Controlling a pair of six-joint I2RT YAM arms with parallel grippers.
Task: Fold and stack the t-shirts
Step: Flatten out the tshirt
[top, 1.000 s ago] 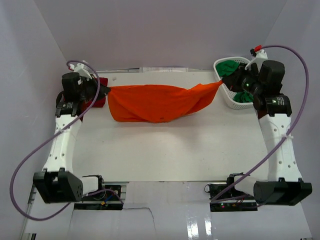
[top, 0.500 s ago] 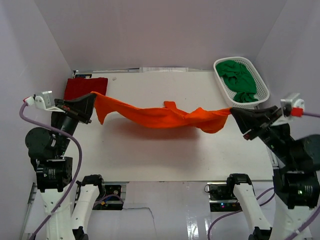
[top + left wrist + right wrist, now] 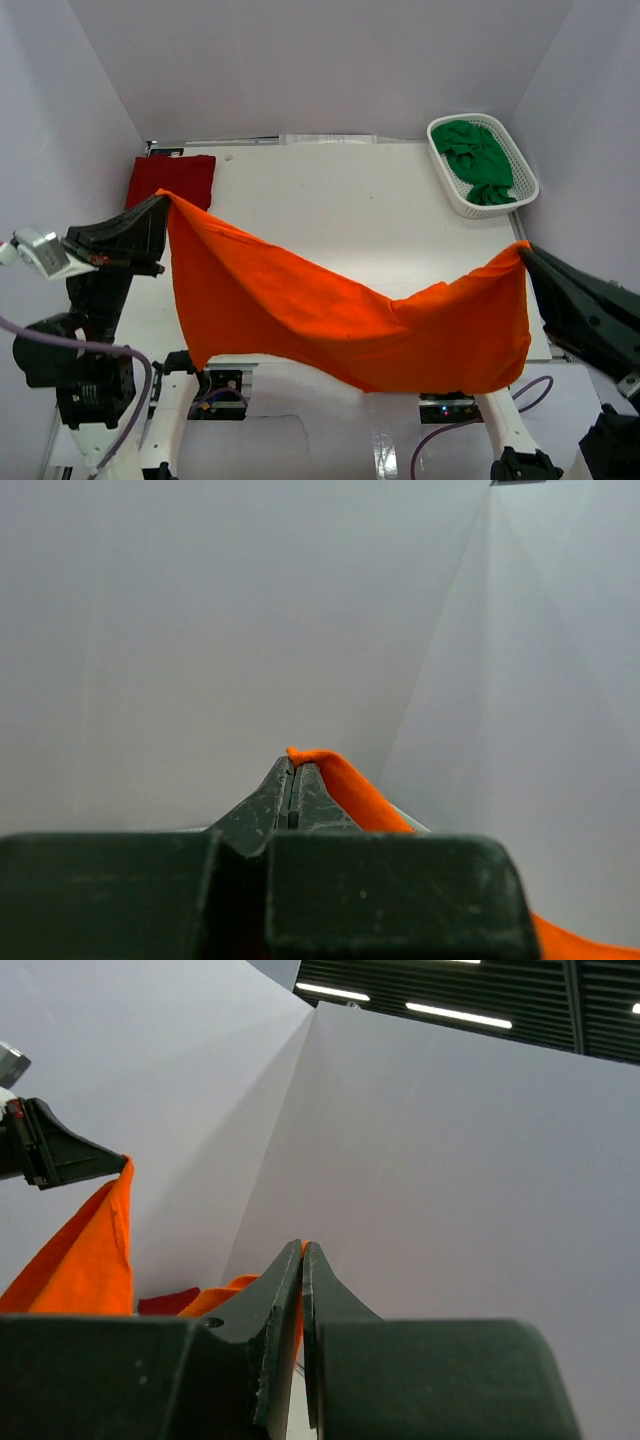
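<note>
Over the near edge of the tabletop (image 3: pixel 330 190), the orange t-shirt (image 3: pixel 330 320) hangs spread and sagging between both arms. The left gripper (image 3: pixel 160 200) has its jaws clamped tight on one upper corner, and the right gripper (image 3: pixel 522 248) pinches the other the same way. The dark red t-shirt (image 3: pixel 172 180) lies, apparently folded, at the far left corner. The green t-shirt (image 3: pixel 478 160) sits bunched in the white basket (image 3: pixel 470 207) at the far right corner.

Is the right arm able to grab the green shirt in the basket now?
Probably not yet. The right hand is shut on a corner of the orange shirt, held up with the left hand. The green shirt lies uncovered in the basket, so nothing else seems to block it.
</note>
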